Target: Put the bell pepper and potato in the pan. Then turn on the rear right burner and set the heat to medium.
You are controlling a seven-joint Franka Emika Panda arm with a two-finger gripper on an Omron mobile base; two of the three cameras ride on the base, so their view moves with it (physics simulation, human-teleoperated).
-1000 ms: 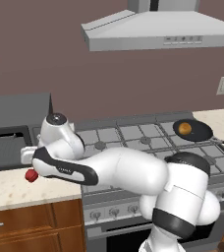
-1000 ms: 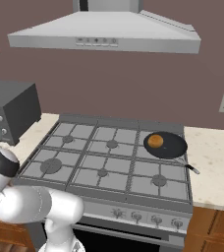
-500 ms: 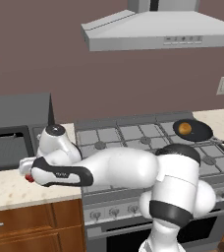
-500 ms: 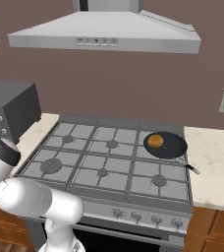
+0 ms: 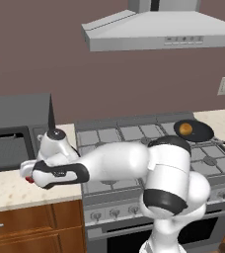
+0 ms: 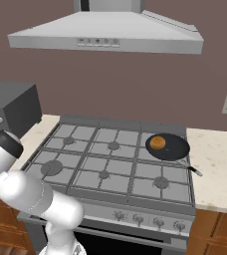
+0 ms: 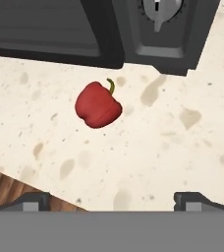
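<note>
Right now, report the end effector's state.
End effector: open, holding nothing, above the bell pepper on the counter.

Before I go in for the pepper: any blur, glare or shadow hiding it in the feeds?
Hand view: bell pepper sharp and evenly lit on the speckled counter, only a faint soft shadow, no glare. Left base view: the arm covers most of it, a red sliver shows. Right base view: crisp, potato clear in the pan.
</note>
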